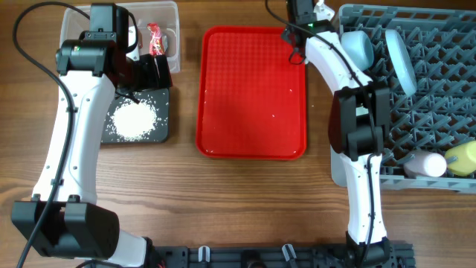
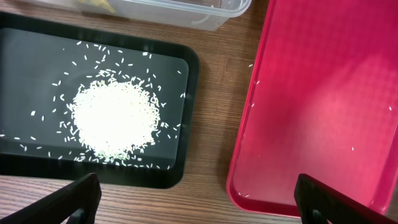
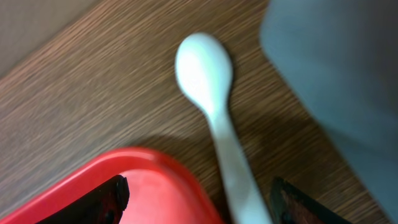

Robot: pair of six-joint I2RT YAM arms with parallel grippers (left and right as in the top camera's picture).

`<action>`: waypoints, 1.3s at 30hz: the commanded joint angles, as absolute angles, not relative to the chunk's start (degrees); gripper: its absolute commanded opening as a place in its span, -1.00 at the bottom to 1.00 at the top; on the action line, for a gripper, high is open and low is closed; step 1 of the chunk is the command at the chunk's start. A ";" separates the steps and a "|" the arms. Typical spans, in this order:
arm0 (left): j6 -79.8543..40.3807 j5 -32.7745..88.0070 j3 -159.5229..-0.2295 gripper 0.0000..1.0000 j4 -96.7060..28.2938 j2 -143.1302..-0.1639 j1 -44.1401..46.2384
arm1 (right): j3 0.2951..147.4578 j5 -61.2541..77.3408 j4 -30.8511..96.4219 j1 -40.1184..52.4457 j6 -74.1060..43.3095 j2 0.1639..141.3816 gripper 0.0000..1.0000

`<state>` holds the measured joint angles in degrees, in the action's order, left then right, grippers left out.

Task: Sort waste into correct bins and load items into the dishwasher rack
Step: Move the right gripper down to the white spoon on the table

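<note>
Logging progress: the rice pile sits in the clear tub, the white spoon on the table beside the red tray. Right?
No: the rice pile sits in the black tray (left wrist view), the white spoon on the table beside the red tray.
</note>
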<state>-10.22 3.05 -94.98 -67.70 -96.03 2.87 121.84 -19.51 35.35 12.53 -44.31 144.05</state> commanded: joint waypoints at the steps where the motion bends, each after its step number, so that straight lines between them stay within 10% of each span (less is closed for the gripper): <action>1: -10.76 3.33 -94.76 1.00 -67.59 -96.44 2.66 | 122.34 -20.97 35.59 11.18 -45.60 144.92 0.49; 39: -10.76 3.33 -94.76 1.00 -67.59 -96.44 2.66 | 121.36 -9.52 42.74 10.96 -41.89 149.29 -0.10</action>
<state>-10.22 3.05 -94.98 -67.72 -96.03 2.87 122.30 -18.81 41.60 10.72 -42.81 145.64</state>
